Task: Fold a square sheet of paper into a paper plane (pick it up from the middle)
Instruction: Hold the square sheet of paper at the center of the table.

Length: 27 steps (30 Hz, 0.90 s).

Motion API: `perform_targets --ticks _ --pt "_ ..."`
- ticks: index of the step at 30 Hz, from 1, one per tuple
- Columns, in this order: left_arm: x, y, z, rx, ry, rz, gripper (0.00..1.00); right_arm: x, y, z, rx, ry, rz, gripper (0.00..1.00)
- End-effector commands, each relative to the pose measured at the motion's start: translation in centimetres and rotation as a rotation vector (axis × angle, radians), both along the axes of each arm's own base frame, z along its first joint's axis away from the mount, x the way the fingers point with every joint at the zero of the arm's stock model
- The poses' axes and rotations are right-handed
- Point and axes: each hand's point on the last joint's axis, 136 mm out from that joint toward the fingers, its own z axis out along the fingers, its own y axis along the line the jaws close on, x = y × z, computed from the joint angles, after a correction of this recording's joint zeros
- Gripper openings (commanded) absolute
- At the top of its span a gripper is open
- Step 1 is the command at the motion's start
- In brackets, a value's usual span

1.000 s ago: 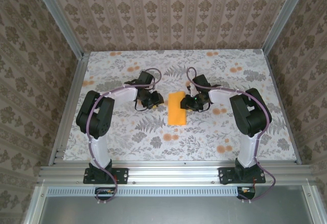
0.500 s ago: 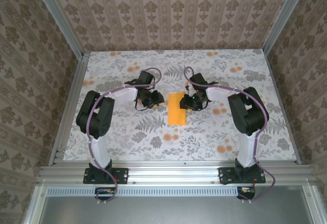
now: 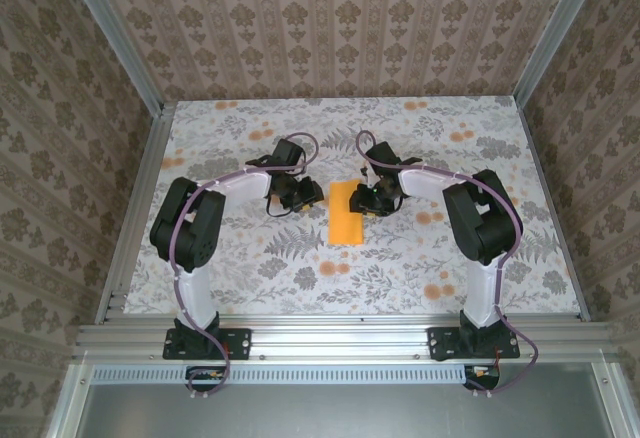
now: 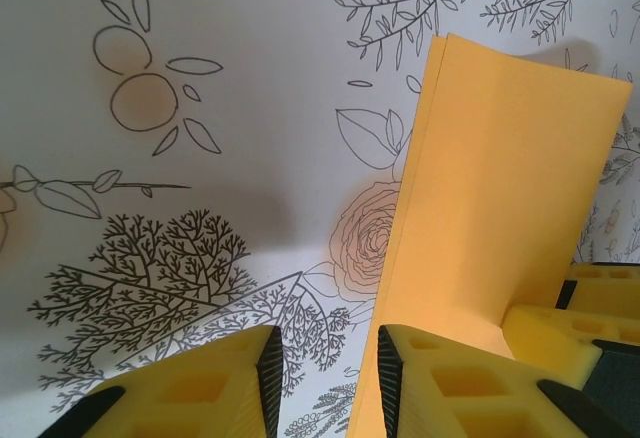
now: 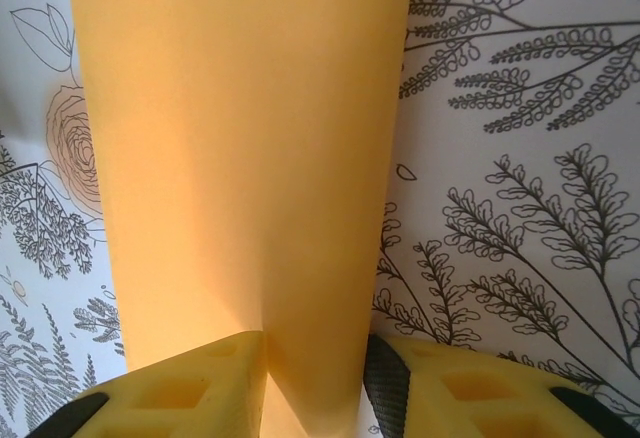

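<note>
The left arm [image 3: 190, 223] and right arm [image 3: 480, 218] bent inward, wrists low over the table [image 3: 250, 258]. The paper [image 3: 346, 216] lay mid-table between them. From above it looked like a flat strip, but the left wrist view showed its doubled edge. The left gripper [image 4: 320, 383] stood open, empty, beside it. The right gripper [image 5: 315, 383] had its jaws parted around the paper, and I could not tell if they pinched it.

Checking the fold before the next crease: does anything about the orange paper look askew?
Slightly. The folded square sheet of paper does not lie quite flat. In the left wrist view its far corner seems to lift, casting a shadow on the table, and the two layers along one long edge sit a little offset.
</note>
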Motion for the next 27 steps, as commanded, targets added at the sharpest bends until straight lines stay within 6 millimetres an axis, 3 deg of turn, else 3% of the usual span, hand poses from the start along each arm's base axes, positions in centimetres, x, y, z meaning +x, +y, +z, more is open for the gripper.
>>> perform_targets --ticks 1,27 --pt "-0.2 -0.5 1.2 -0.025 -0.017 -0.005 0.33 -3.2 -3.8 -6.5 -0.221 0.148 -0.032 0.4" --pt "-1.3 -4.0 0.6 -0.098 0.019 -0.078 0.3 -3.6 -4.6 -7.6 -0.271 0.187 -0.061 0.42"
